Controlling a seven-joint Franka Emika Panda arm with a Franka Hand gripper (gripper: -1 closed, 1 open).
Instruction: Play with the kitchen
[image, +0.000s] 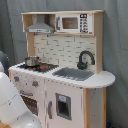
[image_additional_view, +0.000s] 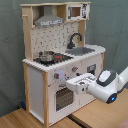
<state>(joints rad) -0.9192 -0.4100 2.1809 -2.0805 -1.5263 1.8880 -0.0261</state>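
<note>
Here, the arm reaches toward the toy kitchen's (image_additional_view: 50, 100) oven front.

The gripper (image_additional_view: 76, 83) sits just beside a knob, above the oven door's window; whether it is spread or pinched I cannot tell. A small pot (image_additional_view: 46, 56) stands on the hob (image: 36, 66). An off-line push could jolt the cabinet and tip the pot.

Both exterior views face the kitchen (image: 65, 75) (image_additional_view: 62, 60) front from opposite corners, sharing it; the gripper (image_additional_view: 75, 84) shows clearly only in the second exterior view.
</note>
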